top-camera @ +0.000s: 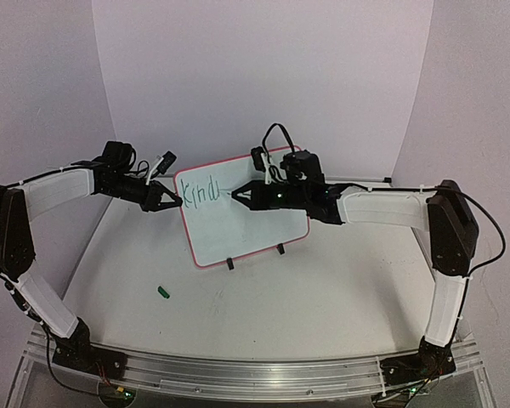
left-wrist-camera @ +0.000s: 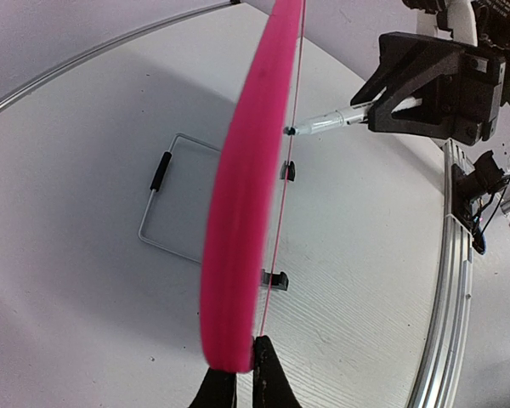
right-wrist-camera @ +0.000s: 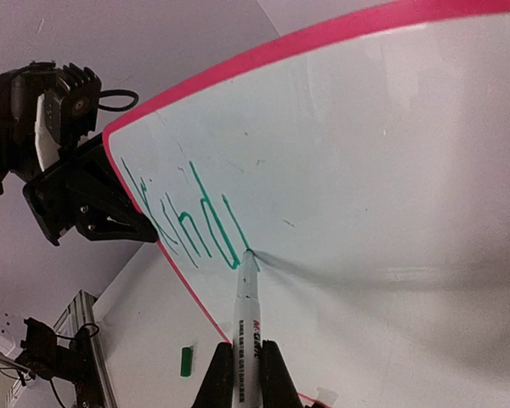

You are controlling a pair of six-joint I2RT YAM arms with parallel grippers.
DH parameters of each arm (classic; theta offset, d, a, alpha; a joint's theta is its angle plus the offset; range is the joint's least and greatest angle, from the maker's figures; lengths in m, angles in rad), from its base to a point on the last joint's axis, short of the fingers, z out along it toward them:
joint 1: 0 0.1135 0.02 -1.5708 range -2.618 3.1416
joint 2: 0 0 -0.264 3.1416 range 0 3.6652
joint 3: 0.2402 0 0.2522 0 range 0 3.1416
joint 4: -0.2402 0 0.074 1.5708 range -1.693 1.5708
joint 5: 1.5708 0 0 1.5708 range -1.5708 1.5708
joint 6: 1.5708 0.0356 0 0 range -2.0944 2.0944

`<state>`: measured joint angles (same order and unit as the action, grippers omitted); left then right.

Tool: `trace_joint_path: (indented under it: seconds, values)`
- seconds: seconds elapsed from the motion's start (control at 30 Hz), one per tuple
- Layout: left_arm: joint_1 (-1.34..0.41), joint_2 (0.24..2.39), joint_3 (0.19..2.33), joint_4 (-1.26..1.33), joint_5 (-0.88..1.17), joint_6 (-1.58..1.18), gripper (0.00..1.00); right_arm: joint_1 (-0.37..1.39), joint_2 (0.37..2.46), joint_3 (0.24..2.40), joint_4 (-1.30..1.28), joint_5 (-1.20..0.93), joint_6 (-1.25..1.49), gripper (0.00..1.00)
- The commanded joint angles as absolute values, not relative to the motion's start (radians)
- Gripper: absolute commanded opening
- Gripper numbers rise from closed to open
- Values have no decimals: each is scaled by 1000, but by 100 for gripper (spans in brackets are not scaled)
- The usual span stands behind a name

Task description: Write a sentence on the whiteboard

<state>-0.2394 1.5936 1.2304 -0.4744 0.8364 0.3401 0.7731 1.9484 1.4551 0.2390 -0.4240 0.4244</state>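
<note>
- table (top-camera: 323, 297): white, whiteboard stands mid-table on its feet
- whiteboard (top-camera: 246, 229): red frame, upright, tilted a bit; mostly blank
- left gripper (top-camera: 172, 202): clamped on the board's left frame edge, steadying it
- right gripper (top-camera: 242, 195): closed around marker (right-wrist-camera: 246, 314), tip touching board just right of the last letter
- sentence (top-camera: 197, 192): green, top-left corner only, reads roughly "Kind" plus one more stroke; one partial word done, rest of row and any second row left, early stage
- green cap (top-camera: 162, 291): on the table, near-left of board
</note>
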Motion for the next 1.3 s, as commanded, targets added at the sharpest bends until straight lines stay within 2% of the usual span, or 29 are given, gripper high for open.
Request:
trace_joint_path:
  seconds: [0.0, 0.6, 1.27]
  values:
    - [-242, 1598, 1247, -519, 778, 370, 0, 768, 1933, 1512, 299, -398, 431, 0]
    - [-244, 1599, 1249, -521, 776, 372, 0, 752, 1905, 1470, 304, -328, 442, 0]
    - [-243, 1601, 1249, -520, 778, 372, 0, 748, 1889, 1378, 304, -360, 448, 0]
